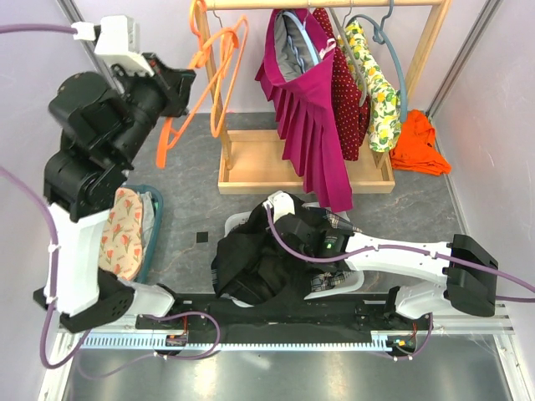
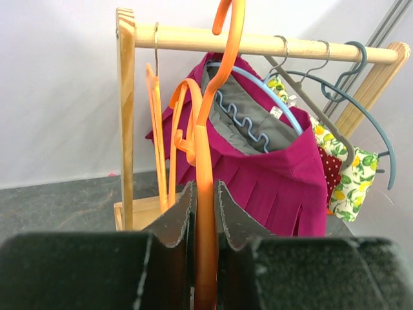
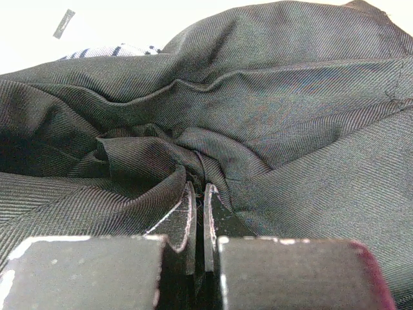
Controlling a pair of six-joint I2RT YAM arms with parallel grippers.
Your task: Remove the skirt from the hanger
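Risk starts at the left gripper (image 2: 205,194), whose 2 fingers are closed tight on the thin shaft of an orange hanger (image 2: 201,155), held upright and bare just in front of the wooden rail (image 2: 258,44). That shaft is smooth and narrow, so it could swivel or slide between the pads if the arm swings. Its hook end stands close to the other orange hangers (image 2: 157,129) on the rail, where it could snag and drag them off. The right gripper (image 3: 197,194) is shut on 1 small fold of black cloth (image 3: 277,110), which I take to be the skirt. It lies bunched in a pale basket between the 2 arm bases, well apart from the held hanger and so, by my judgement, already free of it. A pinch that shallow may slip out if the cloth is lifted, or haul the whole heap over the near edge. A magenta pleated skirt (image 1: 313,125) also hangs on a blue hanger (image 2: 258,82) on the rail. If that is the piece meant, neither gripper touches it, and the raised left arm is near enough to knock it.
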